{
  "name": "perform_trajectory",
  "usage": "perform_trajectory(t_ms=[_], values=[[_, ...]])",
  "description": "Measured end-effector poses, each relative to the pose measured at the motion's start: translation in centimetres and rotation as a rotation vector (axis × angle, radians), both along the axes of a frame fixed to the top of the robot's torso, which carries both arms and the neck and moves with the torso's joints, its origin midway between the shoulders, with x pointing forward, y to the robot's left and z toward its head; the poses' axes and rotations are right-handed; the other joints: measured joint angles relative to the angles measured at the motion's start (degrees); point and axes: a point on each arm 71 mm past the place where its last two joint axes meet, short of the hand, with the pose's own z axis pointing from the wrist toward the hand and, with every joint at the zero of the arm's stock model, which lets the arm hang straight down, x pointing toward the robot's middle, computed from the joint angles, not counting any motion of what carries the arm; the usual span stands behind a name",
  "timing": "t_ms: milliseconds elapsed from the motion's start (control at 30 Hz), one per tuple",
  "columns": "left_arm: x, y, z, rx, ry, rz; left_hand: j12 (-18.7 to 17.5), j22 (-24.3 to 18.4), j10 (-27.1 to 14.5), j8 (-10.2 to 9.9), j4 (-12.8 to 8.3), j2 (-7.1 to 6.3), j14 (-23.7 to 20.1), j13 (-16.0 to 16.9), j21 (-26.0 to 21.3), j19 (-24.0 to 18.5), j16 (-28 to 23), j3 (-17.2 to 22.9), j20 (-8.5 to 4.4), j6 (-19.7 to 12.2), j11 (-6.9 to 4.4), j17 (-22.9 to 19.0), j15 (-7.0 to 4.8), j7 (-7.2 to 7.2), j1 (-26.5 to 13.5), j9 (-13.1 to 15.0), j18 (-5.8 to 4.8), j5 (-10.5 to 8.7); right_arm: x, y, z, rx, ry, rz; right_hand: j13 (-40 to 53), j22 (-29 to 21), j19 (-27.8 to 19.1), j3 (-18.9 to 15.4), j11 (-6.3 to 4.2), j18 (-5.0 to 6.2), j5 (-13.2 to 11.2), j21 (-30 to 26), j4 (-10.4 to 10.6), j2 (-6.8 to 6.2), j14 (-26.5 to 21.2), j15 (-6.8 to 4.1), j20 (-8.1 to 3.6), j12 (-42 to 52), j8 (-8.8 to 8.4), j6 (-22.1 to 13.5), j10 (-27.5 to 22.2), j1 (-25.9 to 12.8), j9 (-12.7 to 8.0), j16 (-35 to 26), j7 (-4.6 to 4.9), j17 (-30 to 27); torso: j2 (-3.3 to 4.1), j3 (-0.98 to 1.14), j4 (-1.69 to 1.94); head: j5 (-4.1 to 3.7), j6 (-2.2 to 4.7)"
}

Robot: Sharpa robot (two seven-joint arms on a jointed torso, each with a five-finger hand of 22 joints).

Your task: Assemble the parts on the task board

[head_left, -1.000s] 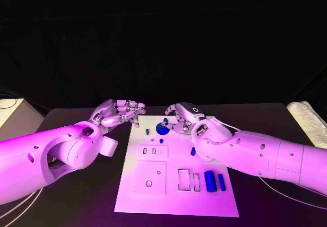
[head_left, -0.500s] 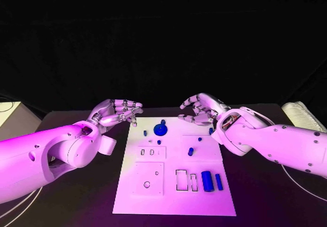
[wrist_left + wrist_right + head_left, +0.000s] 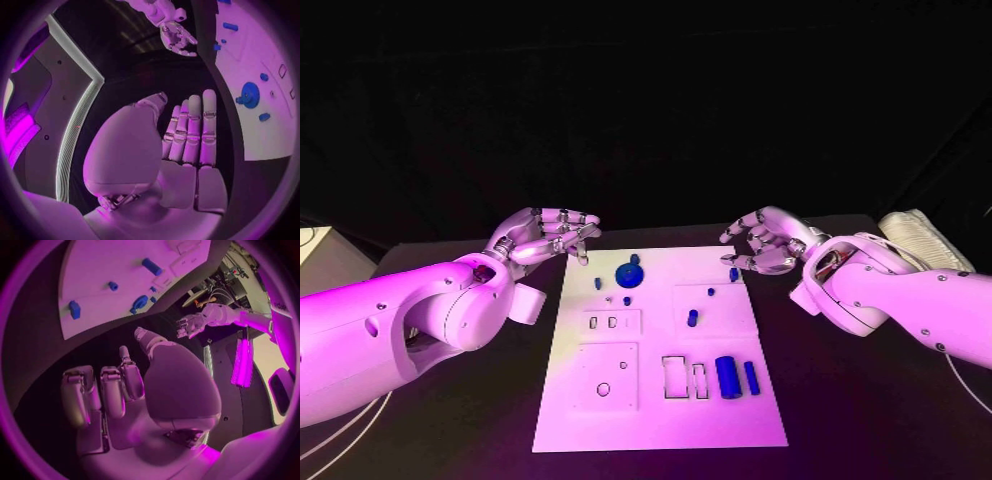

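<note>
Hands hold nothing, so no part is being fitted yet. The left silver hand and right silver hand, fingers curled loosely, hover beside the flat white task board's far corners. Small blue parts, like the round blue disc, lie ready on it.

My two smooth white-shelled arms, the left arm and right arm, are thick, rounded casings dotted with small dark screw holes. Each ends in a silver, metallic, many-fingered hand: my left hand and my right hand. Up close, my left hand's segmented fingers show jointed metal links above a broad, glossy domed palm shell. Thin pale cables trail beneath my left arm.
</note>
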Motion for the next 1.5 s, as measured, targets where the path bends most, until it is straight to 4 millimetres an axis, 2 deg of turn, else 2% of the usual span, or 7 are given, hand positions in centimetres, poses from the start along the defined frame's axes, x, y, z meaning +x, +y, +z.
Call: perform_trajectory(t_ms=[267,567,700,867,1267,1433,1500], values=[[0.0,-0.1,-0.1,-0.001,0.002,-0.006,0.94,0.17,1.44,0.0,0.01,0.0,-0.2,0.51,0.44,0.01,0.24,-0.01,0.01,0.0,-0.36,0.0,-0.2,0.0,0.0,0.16,0.0,0.0,-0.7,-0.9,-2.5,-0.068,-0.005,-0.001,0.0,0.0,0.0,0.03,0.0,0.0,0.0,0.0,-0.26,-0.24,0.0,0.0,0.0,0.0,0.28,0.18,0.0,0.24,0.0,0.0,-0.18,0.0,-0.18,0.19,-0.17,-0.32,-0.43],[0.0,-0.1,-0.2,-0.001,0.003,-0.01,0.93,0.17,1.43,0.0,0.01,0.0,-0.2,0.51,0.44,-0.19,0.24,-0.01,-0.19,0.0,-0.36,0.0,-0.2,0.0,0.0,0.15,0.0,0.0,0.2,-1.4,-3.4,-0.139,-0.04,-0.034,-0.01,-0.01,0.0,0.82,0.0,0.0,0.35,0.0,-1.05,-0.18,0.0,0.0,0.0,0.0,0.21,-0.04,0.0,0.79,-0.34,0.0,0.04,0.0,-0.14,0.11,-0.01,-0.53,-0.55],[0.0,-0.1,-0.2,-0.001,0.003,-0.011,0.93,0.23,1.43,0.0,0.01,0.0,-0.2,0.51,0.44,-0.19,0.23,-0.01,-0.19,0.0,-0.36,0.01,-0.2,0.0,0.0,0.21,0.0,0.0,0.6,-1.7,-4.2,-0.161,-0.036,-0.05,-0.01,-0.01,0.0,0.58,0.31,0.0,-0.48,0.0,-1.28,-0.39,0.0,0.0,0.0,-0.23,-0.39,-0.87,-0.32,1.0,-0.59,0.0,0.24,0.0,-0.12,0.04,0.01,-0.53,-0.72],[-0.1,-0.1,-0.2,0.0,0.003,-0.012,0.93,0.23,1.43,0.0,0.01,0.0,-0.2,0.5,0.44,-0.19,0.23,-0.01,-0.19,0.0,-0.36,0.01,-0.19,0.0,0.0,0.21,0.0,0.0,0.9,-1.9,-5.2,-0.182,-0.027,-0.063,-0.01,0.04,0.0,0.41,0.61,0.0,-0.8,0.0,-1.45,-0.39,0.0,0.0,0.0,-0.53,-0.83,-1.56,-0.62,1.0,-0.73,0.0,0.51,0.0,-0.07,0.07,-0.03,-0.22,-0.83],[-0.1,0.0,-0.3,0.001,0.004,-0.01,0.93,0.28,1.21,0.0,-0.16,0.0,0.02,0.5,0.66,-0.19,0.46,0.15,-0.19,0.0,-0.14,0.01,-0.41,0.0,0.0,0.26,0.0,0.0,1.6,-2.1,-5.6,-0.206,-0.019,-0.073,-0.01,0.04,0.0,0.65,0.61,0.0,-0.8,0.0,-1.69,-0.39,0.0,0.0,0.0,-0.53,-0.83,-1.56,-0.62,1.0,-0.77,0.0,0.52,0.0,-0.08,0.04,-0.09,-0.07,-1.32],[-0.1,0.1,-0.3,0.001,0.004,-0.011,0.93,0.28,1.21,0.0,-0.16,0.0,0.02,0.5,0.66,-0.19,0.46,0.15,-0.19,0.0,-0.14,0.01,-0.41,0.0,0.0,0.26,0.0,0.0,1.9,-2.0,-5.8,-0.209,-0.014,-0.076,-0.01,0.03,0.0,2.05,0.61,0.0,-0.2,0.0,-1.28,1.03,0.0,0.0,0.0,-0.53,-0.83,-1.44,-0.62,0.67,-0.83,0.0,0.64,0.0,-0.11,0.03,-0.08,-0.03,-1.44],[-0.1,0.1,-0.3,0.001,0.004,-0.01,0.93,0.28,1.21,0.0,-0.15,0.0,0.02,0.49,0.66,-0.19,0.46,0.15,-0.19,0.0,-0.14,0.01,-0.4,0.0,0.0,0.26,0.01,0.0,2.0,-1.9,-5.9,-0.209,-0.011,-0.077,-0.01,0.03,0.0,2.97,0.61,0.0,-1.08,0.0,-1.42,1.51,0.0,0.0,0.0,-0.53,-0.83,-1.35,-0.62,0.61,-0.92,0.0,0.73,0.0,-0.11,0.03,-0.07,-0.03,-1.48]])
